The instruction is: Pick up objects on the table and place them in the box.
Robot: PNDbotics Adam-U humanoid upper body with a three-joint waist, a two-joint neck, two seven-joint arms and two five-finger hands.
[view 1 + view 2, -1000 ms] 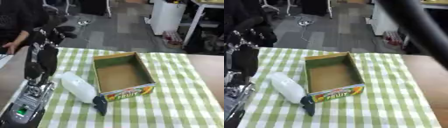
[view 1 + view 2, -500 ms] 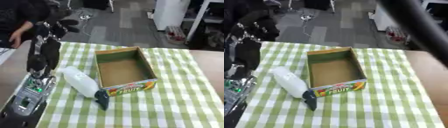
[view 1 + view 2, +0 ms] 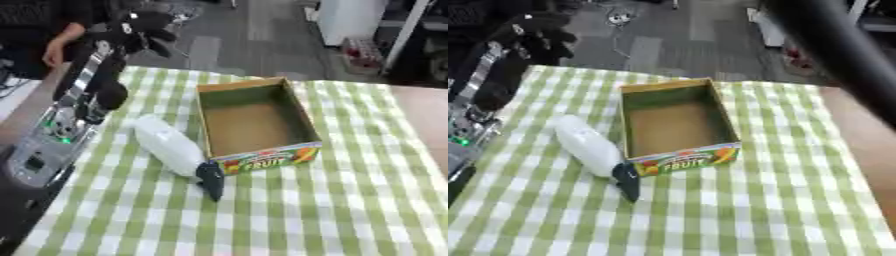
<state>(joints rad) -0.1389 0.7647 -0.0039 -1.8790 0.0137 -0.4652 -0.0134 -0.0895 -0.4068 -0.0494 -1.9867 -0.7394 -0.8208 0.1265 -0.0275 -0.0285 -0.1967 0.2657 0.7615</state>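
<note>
Bottle [image 3: 168, 145] — white, dark-capped — lay untouched beside the empty box [image 3: 254, 122], below the left hand [image 3: 140, 31], which had stayed raised, its finger state unreadable — no pick begun yet.

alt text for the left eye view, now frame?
An open, empty cardboard box with a fruit label sits on a green-and-white checked tablecloth, with a white bottle with a dark cap lying against its left side. The robot's left hand is raised at upper left, away from both.
</note>
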